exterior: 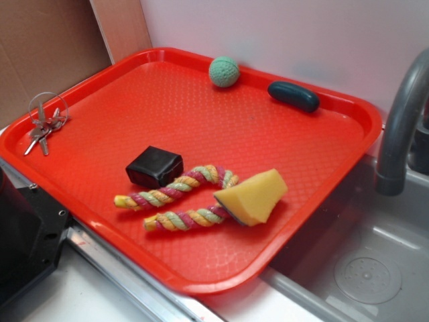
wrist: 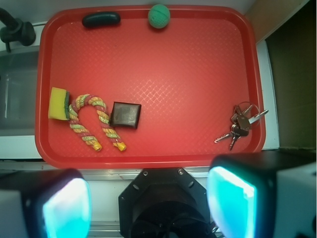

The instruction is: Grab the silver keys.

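The silver keys (exterior: pixel 44 127) (wrist: pixel 240 124) lie at the edge of the red tray (exterior: pixel 221 121) (wrist: pixel 178 64), partly on its raised rim, well apart from everything else on it. Only the wrist view shows the gripper (wrist: pixel 148 203): its two fingers stand wide apart with nothing between them, off the tray's near edge. The black block (exterior: pixel 154 166) (wrist: pixel 125 115) sits mid-tray, touching the looped rope toy (exterior: pixel 177 198) (wrist: pixel 91 121), whose bend meets the yellow sponge (exterior: pixel 251 196) (wrist: pixel 59 103). Only the exterior view shows the grey faucet (exterior: pixel 402 121) clearly, beside the tray.
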Robot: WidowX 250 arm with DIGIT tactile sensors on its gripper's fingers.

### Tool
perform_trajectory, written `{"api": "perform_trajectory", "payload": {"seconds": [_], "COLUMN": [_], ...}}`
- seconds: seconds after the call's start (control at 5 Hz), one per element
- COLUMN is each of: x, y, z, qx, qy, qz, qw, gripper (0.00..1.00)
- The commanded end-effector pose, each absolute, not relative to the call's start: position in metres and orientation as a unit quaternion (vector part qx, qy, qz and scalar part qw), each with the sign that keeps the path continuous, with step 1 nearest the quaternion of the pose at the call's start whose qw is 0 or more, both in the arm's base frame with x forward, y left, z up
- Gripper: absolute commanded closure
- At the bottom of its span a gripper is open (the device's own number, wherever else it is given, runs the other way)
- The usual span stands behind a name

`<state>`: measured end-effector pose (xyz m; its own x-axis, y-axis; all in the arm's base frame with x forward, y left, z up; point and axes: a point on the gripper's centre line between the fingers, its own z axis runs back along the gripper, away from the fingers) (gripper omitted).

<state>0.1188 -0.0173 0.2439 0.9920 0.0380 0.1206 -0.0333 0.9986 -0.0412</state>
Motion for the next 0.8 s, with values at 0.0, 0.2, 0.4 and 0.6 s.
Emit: {"api": "perform_trajectory", "payload": {"seconds": [0.0,0.2,0.4,0.6], "x": [0.119,0.134,0.149,0.168], "y": [-0.017,0.032,0.067,0.086], "z": [0.244,0.214,0.162,0.125], "qx": [-0.020,-0.048,-0.074,-0.051], "qy": [-0.061,-0.087,-0.079,-0.077], "qz": [0.018,0.090,0.078,0.020], "qw": [0.998,0.991,0.991,0.996], "gripper": [0.00,0.00,0.00,0.00]}}
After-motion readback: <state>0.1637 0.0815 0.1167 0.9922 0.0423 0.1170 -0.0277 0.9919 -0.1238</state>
